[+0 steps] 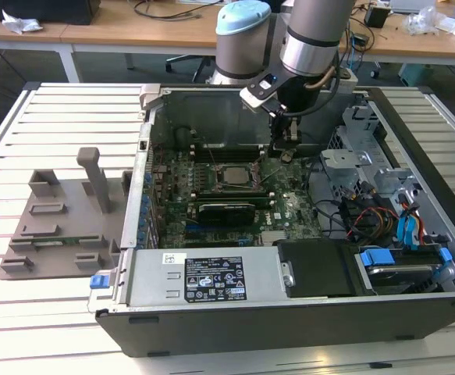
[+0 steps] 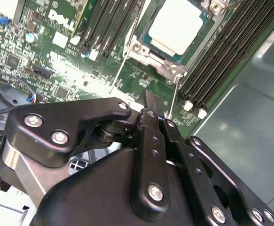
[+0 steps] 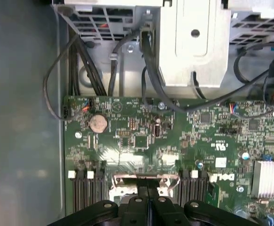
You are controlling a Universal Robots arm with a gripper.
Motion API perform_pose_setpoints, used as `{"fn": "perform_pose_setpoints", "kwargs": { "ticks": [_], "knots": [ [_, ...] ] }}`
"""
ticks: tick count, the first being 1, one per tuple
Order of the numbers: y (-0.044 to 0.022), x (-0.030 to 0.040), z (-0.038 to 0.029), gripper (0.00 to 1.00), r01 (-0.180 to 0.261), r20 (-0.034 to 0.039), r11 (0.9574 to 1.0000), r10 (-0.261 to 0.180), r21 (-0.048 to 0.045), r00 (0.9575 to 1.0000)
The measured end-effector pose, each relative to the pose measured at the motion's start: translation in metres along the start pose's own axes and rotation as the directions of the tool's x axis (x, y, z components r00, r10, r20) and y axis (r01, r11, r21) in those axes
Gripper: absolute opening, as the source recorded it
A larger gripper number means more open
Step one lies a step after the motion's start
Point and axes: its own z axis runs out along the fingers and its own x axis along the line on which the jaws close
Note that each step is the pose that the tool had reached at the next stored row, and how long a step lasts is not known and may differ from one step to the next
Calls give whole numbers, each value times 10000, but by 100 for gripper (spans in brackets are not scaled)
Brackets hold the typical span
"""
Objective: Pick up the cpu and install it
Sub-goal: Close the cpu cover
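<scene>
The cpu (image 1: 232,176) lies flat in the socket frame (image 1: 209,178) near the middle of the motherboard (image 1: 289,211), metal top facing up. It is close to square, so no long axis stands out. In the exterior view its edges run roughly in line with the walls of the computer case (image 1: 289,328). In the second wrist view the cpu (image 2: 176,26) shows a pale, silvery-white lid with a thin darker rim. The metal frame rings it, and black memory slots (image 2: 221,52) flank it on two sides.

The gripper (image 1: 287,142) hangs inside the case at about two o'clock from the cpu in the exterior view, near it but apart, above the board. In the second wrist view the gripper (image 2: 151,104) has its fingers pressed together with nothing between them. The first wrist view shows the gripper (image 3: 148,190) the same way, over the green board.

The open case holds the motherboard and a silver power supply box (image 1: 211,275) at six o'clock from the cpu. It also holds a drive cage (image 1: 399,266) with blue tabs at four o'clock, and bundles of cables (image 1: 367,219) lie between the board and the cage. At nine o'clock from the case, a grey fixture (image 1: 55,226) rests on the white slatted counter (image 1: 63,117)
</scene>
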Motion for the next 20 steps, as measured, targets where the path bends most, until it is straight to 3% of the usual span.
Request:
{"fn": "perform_pose_setpoints", "kwargs": {
  "ticks": [8, 11, 14, 20],
  "knots": [
    [4, -2, -77, 11, -6, 40, 10000, 6, 5, 10000],
    [97, -2, -86, 11, -1, 42, 9999, 0, 116, 10000],
    [257, -2, -91, 11, 17, 42, 9994, -18, 341, 10000],
    [332, 1, -16, 11, 66, 45, 9991, -68, 410, 10000]
  ]
}}
